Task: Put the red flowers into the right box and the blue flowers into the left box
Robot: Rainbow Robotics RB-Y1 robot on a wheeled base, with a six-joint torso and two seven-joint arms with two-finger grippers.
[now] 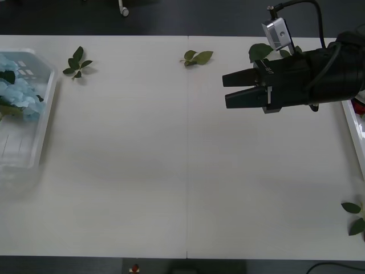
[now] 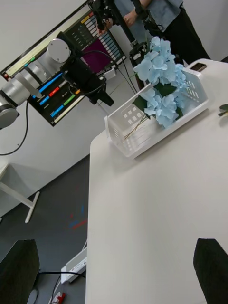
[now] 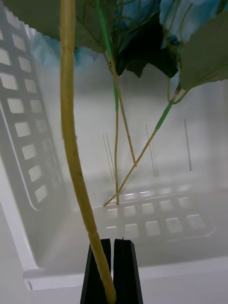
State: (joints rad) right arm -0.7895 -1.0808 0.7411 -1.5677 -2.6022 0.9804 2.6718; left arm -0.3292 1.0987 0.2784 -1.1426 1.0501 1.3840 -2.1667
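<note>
Over the left box, left gripper clamps a blue flowers stem — right gripper apart.

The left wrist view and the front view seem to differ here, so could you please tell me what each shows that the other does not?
Only the left wrist view shows the left gripper shut on a flower stem above the left box. Only the front view shows the right gripper, jaws open, above the table, loose leaf sprigs and the right box's edge. Both show the left box and the blue flowers.
</note>
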